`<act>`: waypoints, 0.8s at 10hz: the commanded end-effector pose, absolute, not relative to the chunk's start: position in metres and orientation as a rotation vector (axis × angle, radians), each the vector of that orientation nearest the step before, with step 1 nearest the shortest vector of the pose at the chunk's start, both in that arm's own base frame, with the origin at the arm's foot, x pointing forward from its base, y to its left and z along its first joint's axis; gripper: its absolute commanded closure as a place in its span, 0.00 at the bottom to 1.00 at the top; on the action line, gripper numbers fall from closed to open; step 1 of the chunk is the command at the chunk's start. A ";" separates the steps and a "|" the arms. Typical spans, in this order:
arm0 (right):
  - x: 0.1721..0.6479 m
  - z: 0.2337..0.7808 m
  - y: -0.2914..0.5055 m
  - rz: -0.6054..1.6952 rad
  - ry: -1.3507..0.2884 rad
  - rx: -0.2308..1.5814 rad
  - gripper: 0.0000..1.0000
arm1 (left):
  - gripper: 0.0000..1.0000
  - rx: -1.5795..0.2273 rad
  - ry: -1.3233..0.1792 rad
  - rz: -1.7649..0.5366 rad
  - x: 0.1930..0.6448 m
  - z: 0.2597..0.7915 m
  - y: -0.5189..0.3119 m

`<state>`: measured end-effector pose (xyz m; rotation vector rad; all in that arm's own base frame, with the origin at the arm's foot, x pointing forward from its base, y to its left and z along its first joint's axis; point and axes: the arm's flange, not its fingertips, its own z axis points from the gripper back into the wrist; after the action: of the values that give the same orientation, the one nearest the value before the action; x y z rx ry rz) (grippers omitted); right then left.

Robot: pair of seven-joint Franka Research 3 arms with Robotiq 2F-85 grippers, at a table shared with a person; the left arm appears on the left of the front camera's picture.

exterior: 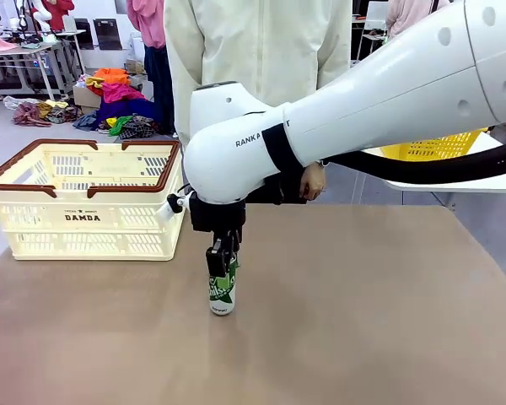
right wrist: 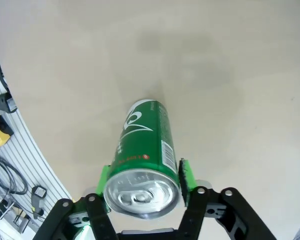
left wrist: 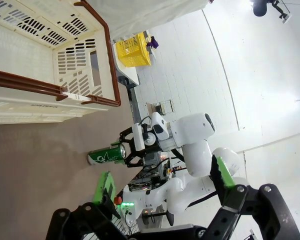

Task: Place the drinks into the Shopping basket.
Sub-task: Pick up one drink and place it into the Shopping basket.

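Note:
A green drink can with white lettering stands upright on the brown table, right of the Shopping basket, which is cream-white with a brown rim and reads "DAMDA". My right gripper comes down over the can's top. In the right wrist view its green pads are opening at both sides of the can just below the silver top. My left gripper hangs open and holds nothing, looking across the table at the can and the basket. The basket looks empty inside.
A person in a pale coat stands at the far edge, one hand just behind my right arm. A small yellow basket sits on another table at the back right. Bare tabletop lies in front and to the right of the can.

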<state>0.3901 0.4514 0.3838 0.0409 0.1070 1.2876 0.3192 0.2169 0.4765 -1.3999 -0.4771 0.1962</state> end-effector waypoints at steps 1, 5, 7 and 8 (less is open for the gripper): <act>0.393 0.400 0.452 1.268 0.089 0.040 0.00 | 0.00 -1.419 -0.473 0.204 0.318 0.481 0.217; 0.416 0.501 0.393 1.141 0.066 0.169 0.00 | 0.00 -1.419 -0.473 0.204 0.318 0.481 0.217; 0.440 0.572 0.278 0.876 0.050 0.338 0.00 | 0.00 -1.419 -0.473 0.204 0.318 0.481 0.217; 0.448 0.591 0.211 0.741 0.049 0.461 0.00 | 0.00 -1.419 -0.473 0.204 0.318 0.481 0.217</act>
<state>0.4374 0.2689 0.5937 0.3424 0.0569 0.8832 0.3190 0.2173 0.4764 -1.3995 -0.4774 0.1972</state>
